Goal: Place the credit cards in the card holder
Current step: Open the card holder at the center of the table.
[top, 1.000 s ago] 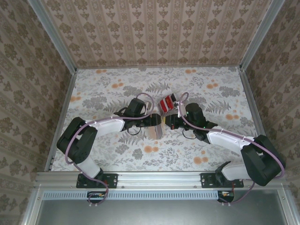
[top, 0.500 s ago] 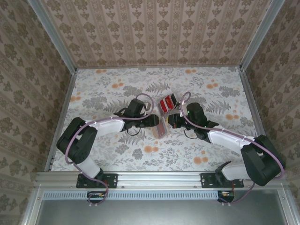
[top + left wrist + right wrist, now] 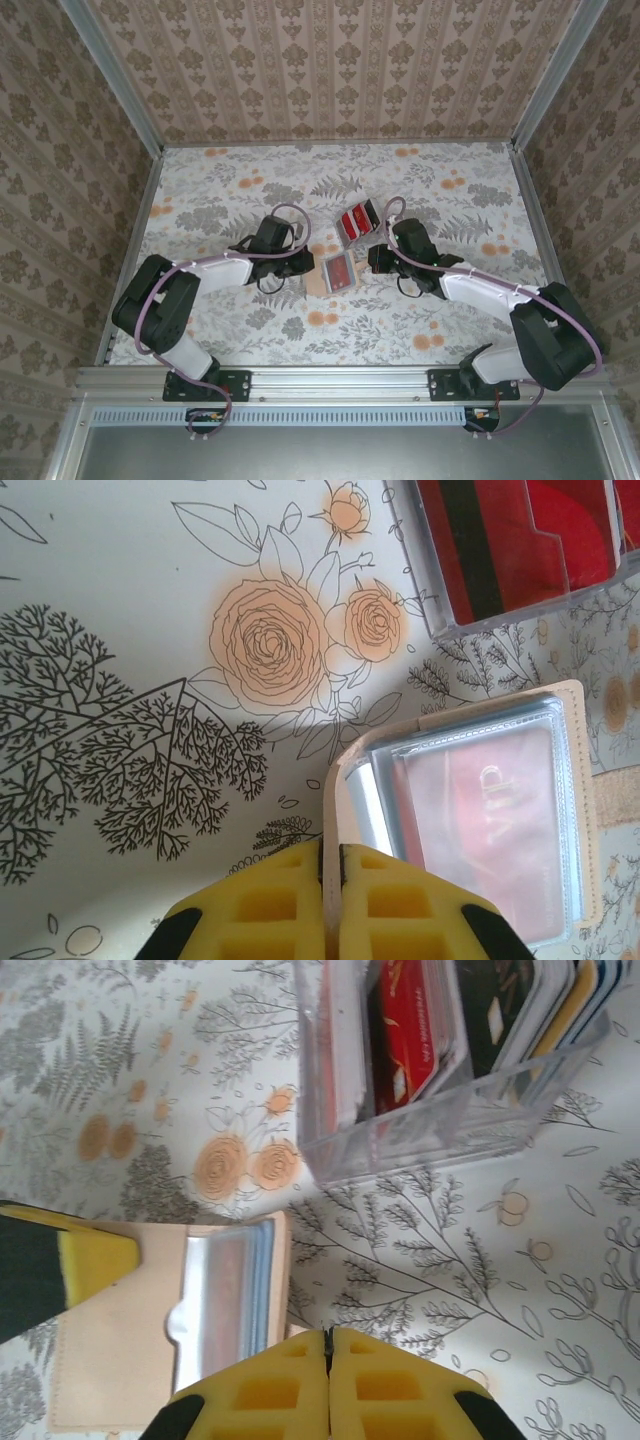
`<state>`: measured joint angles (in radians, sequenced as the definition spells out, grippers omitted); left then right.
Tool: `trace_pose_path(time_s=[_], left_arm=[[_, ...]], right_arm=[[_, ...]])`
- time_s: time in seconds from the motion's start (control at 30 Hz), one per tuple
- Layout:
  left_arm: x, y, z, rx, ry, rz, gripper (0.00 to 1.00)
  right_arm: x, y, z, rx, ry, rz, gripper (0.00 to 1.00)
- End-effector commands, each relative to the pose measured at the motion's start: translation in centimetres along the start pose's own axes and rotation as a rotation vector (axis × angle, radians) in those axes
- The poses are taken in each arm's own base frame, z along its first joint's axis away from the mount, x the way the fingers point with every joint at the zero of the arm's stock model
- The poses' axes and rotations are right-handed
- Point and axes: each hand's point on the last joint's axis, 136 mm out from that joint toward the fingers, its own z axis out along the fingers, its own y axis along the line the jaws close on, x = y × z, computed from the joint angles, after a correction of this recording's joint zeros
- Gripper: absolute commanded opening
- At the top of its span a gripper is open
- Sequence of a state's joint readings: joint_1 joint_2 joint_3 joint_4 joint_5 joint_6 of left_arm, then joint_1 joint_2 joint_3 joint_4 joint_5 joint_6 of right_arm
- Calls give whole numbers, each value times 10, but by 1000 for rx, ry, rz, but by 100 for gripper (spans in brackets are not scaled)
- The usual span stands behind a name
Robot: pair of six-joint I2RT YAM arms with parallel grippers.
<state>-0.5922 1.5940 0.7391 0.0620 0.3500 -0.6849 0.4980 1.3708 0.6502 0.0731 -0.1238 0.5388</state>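
Observation:
The tan card holder [image 3: 322, 281] lies open on the flowered table between both arms, a red card [image 3: 490, 825] showing through its clear pocket. My left gripper [image 3: 331, 865] is shut on the holder's tan flap at its left edge, and the flap stands up between the yellow fingers. More credit cards [image 3: 410, 1030], red, dark and blue-edged, stand on edge in a clear box [image 3: 357, 222] just beyond the holder. My right gripper [image 3: 328, 1338] is shut at the holder's [image 3: 110, 1360] right edge, with nothing seen between its fingers.
The clear box [image 3: 500, 620] sits close behind the holder, within a finger's length of both grippers. Patterned walls with metal rails enclose the table [image 3: 220, 180] on three sides. One yellow finger of the left gripper [image 3: 70, 1260] shows beside the holder.
The left gripper has closed on the holder's flap and drawn back to the left. The holder, upright between the grippers before, now lies open with the red card facing up. The right gripper stayed shut.

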Motion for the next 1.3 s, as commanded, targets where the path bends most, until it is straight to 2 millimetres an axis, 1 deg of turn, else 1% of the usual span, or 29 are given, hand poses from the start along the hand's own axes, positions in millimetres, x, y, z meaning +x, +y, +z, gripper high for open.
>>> trace_pose_path(time_s=[0.0,0.03,0.07,0.1,0.23,0.33,0.47,0.53,0.67,0.8,0.87,0.97,1.0,1.07,1.13,1.2,1.23,1.27], left_arm=[[-4,-2,-6,24,-12,28,5],[-4,-1,-7,22,-7,30,5],[-4,-2,-8,23,-7,34,5],[-4,-2,-8,25,-2,42,5],[-5,-4,-10,44,11,61,6],[-8,-7,-11,55,29,88,6],[-13,-10,-11,80,54,125,6],[-16,-11,-10,93,62,142,7],[-18,-14,-3,135,90,158,7],[-18,-15,0,169,104,179,7],[-18,-15,-1,188,108,181,7],[-18,-10,-5,188,97,196,8],[-17,-9,-7,186,96,207,8],[-16,-7,-9,183,96,222,9],[-14,-6,-10,185,92,233,10],[-12,-4,-8,189,84,229,11],[-10,-4,-7,203,85,225,11],[-8,-6,-5,221,89,221,11]], right_arm=[[-5,-12,-1,86,4,8,11],[-5,-14,-1,96,3,6,12],[1,-20,5,118,28,7,13],[2,-21,5,123,32,5,16],[-1,-20,5,114,17,-2,26],[0,-19,7,107,21,-17,30],[-6,-14,3,80,-8,-54,32],[-16,-9,-6,69,-46,-97,32],[-24,-4,-15,65,-60,-178,33],[-36,5,-25,60,-72,-174,34],[-43,6,-28,78,-71,-163,34],[-52,10,-30,92,-46,-149,34],[-54,17,-29,72,-31,-143,34],[-52,30,-24,9,17,-115,34],[-37,40,-11,-42,95,-76,34],[-22,49,-3,-69,151,-65,34],[-16,51,0,-70,169,-67,34],[-11,47,2,-47,181,-63,34]])
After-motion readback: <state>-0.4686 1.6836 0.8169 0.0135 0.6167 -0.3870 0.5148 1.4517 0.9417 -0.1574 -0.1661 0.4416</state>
